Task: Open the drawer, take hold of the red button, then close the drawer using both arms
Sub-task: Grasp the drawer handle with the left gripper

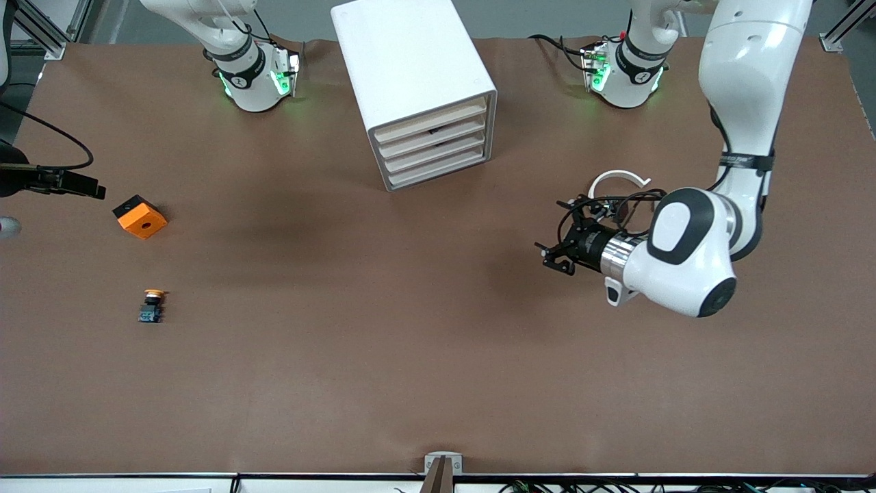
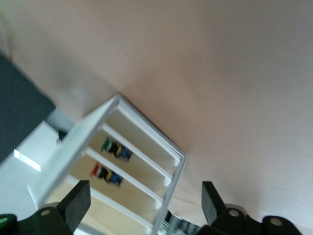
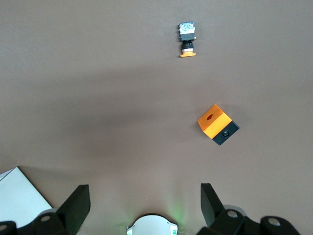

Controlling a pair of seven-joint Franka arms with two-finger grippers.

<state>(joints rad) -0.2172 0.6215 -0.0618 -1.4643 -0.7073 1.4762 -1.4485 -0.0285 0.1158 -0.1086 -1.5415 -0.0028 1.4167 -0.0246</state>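
Observation:
The white drawer cabinet (image 1: 410, 75) stands at the table's middle, near the robots' bases, with all drawers pushed in. In the left wrist view its front (image 2: 122, 161) shows tiers. The red-capped button (image 2: 104, 174) lies in one tier, and a green-capped one (image 2: 115, 148) lies in the tier beside it. My left gripper (image 1: 551, 257) is open and empty. It hangs over the table toward the left arm's end, pointing at the cabinet. It also shows in the left wrist view (image 2: 144, 198). My right gripper (image 3: 144, 196) is open and empty, high over the table by its base, at the left edge of the front view.
A yellow-capped button (image 1: 151, 306) and an orange block (image 1: 140, 216) lie toward the right arm's end; both also show in the right wrist view, the button (image 3: 187, 39) and the block (image 3: 217, 125). A white curved piece (image 1: 619, 179) sits by the left wrist. My right gripper (image 1: 51, 179) juts in at the table's edge.

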